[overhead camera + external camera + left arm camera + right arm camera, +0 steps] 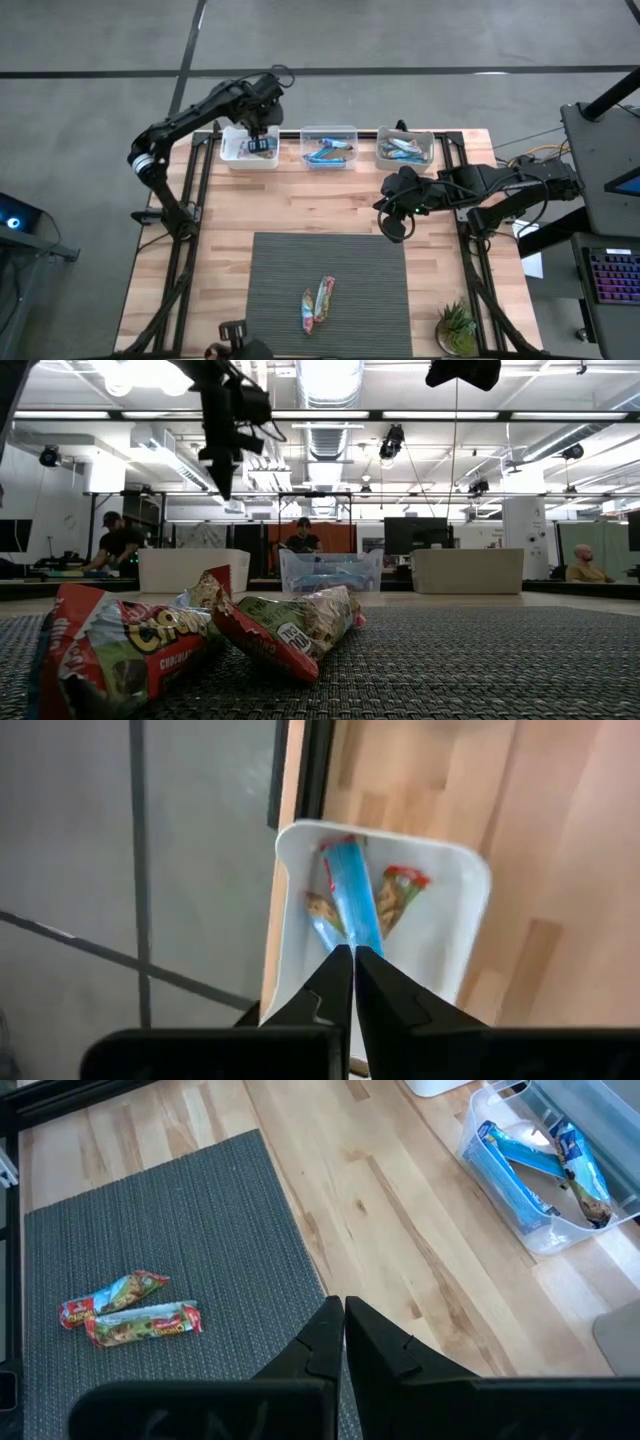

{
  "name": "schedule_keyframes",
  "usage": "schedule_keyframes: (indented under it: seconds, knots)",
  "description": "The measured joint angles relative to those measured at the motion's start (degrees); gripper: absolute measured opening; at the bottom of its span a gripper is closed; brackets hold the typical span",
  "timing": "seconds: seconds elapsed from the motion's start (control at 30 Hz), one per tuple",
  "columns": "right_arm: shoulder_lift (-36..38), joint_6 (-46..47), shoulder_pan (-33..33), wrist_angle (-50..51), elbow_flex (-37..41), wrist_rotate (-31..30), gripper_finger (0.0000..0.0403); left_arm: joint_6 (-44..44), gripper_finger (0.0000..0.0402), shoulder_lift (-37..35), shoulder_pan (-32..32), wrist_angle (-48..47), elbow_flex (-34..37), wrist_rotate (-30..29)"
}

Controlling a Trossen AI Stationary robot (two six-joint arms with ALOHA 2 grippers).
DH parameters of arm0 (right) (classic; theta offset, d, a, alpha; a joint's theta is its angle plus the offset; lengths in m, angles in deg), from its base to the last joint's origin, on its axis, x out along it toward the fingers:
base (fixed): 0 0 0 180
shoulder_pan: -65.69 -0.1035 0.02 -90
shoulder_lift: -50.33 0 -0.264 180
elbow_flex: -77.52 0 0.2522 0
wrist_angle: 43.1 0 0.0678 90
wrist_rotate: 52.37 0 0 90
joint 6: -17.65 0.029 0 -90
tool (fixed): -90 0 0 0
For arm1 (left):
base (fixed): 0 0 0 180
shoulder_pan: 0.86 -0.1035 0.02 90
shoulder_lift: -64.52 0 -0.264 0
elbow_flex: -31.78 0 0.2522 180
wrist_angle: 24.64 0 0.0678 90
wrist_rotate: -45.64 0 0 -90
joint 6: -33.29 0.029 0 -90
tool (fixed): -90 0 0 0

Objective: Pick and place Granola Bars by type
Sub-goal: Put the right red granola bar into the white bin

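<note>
Two multicoloured granola bars (318, 300) (130, 1312) (250, 625) lie side by side on the grey mat (300, 260) near the table's front edge. My left gripper (258, 130) (353, 958) (222, 485) hangs shut above the white left bin (235, 150) (470, 910), nothing between its fingers. In that bin a blue bar (350, 895) lies over two multicoloured ones (400, 890). The middle bin (329, 146) and the right bin (405, 148) hold blue bars. My right gripper (395, 215) (343, 1315) waits shut above the wood beside the mat's far right corner.
The three bins stand in a row along the table's far edge. A small potted plant (457, 328) sits at the near right corner. A clear bin with blue bars (540, 1165) shows in the right wrist view. People sit at desks in the room beyond (300, 540).
</note>
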Motion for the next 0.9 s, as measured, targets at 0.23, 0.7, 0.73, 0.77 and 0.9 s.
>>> schedule_keyframes:
  seconds: [0.23, 0.7, 0.73, 0.77, 0.9]
  knots:
    - [0.00, -0.45, 0.00, 0.01, 0.01, 0.02, 0.0009, -5.85, 0.0000, -4.04, 4.44, -0.55, -0.56, 3.96]
    - [0.00, -1.49, 0.00, 0.00, 0.02, 0.04, 0.0009, -16.79, 0.0000, -7.47, 14.04, -1.09, -0.57, 10.37]
    - [0.00, -1.49, 0.00, 0.01, 0.02, 0.04, 0.0009, -17.48, 0.0000, -7.86, 14.69, -1.06, -0.55, 10.54]
    - [0.00, -1.51, 0.00, -0.01, 0.02, 0.04, 0.0009, -18.11, 0.0000, -8.12, 15.44, -1.05, -0.51, 10.56]
    - [0.00, -1.50, 0.00, 0.01, 0.02, 0.04, 0.0009, -21.15, 0.0000, -9.02, 18.63, -0.82, -0.46, 10.50]
